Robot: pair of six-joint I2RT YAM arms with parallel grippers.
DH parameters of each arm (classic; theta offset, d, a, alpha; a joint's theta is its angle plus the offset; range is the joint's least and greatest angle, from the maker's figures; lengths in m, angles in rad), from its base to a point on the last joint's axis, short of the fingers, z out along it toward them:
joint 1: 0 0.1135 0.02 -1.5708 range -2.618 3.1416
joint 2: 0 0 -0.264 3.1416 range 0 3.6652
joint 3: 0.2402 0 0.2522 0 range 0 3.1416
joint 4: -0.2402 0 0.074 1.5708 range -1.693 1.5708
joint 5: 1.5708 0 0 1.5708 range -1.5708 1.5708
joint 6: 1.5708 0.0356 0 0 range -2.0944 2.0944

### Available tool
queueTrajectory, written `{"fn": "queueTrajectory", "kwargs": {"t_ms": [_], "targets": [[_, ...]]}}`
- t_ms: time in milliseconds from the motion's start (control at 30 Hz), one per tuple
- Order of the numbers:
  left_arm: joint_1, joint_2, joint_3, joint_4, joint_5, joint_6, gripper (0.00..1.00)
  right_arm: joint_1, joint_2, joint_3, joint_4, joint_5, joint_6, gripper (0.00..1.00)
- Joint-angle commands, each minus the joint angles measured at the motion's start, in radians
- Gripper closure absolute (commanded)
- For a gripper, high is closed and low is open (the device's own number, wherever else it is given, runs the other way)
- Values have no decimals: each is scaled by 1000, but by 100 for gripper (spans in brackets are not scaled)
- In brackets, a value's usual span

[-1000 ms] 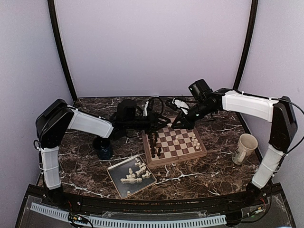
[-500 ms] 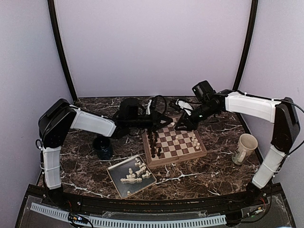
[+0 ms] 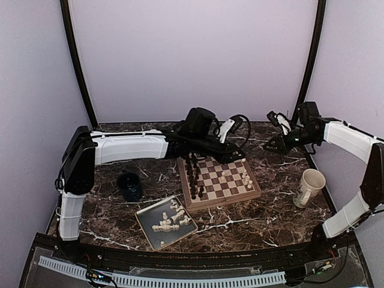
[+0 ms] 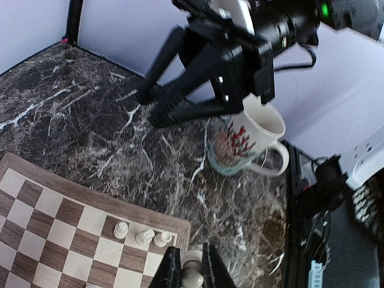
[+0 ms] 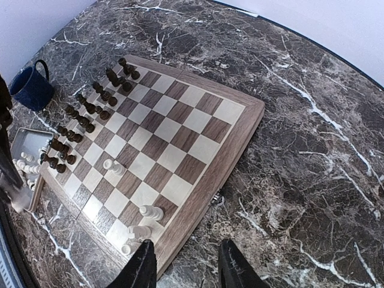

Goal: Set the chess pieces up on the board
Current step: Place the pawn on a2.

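Cream chess piece (image 4: 192, 277) | left hand (image 4: 190, 264) pinches it over board (image 4: 90, 201) corner | right hand (image 5: 187, 264) spread, empty | risk: toppling adjacent standing pieces (image 4: 144, 236).

dark marble table (image 3: 270, 211) under chessboard (image 3: 231, 187), metal tray (image 3: 157, 239), blue mug (image 3: 129, 186), white mug (image 3: 311, 186)

No legible text, number or brand on any surface. The cream mug (image 4: 243, 141) carries a red branching print, with no lettering that can be made out. The chessboard (image 5: 174, 129) shows plain checks and a plain border.
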Motion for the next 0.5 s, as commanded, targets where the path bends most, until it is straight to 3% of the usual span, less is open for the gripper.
{"fn": "queueTrajectory", "kwargs": {"t_ms": [0,200,467], "targets": [[-42,67,115,-302,-83,288,93,7,-23,-16,56,-15,24,63],[-87,159,239,-415,-131,402,93,7,-23,-17,69,-4,25,63],[-128,262,344,-450,-192,425,93,7,-17,-23,65,-16,17,63]]}}
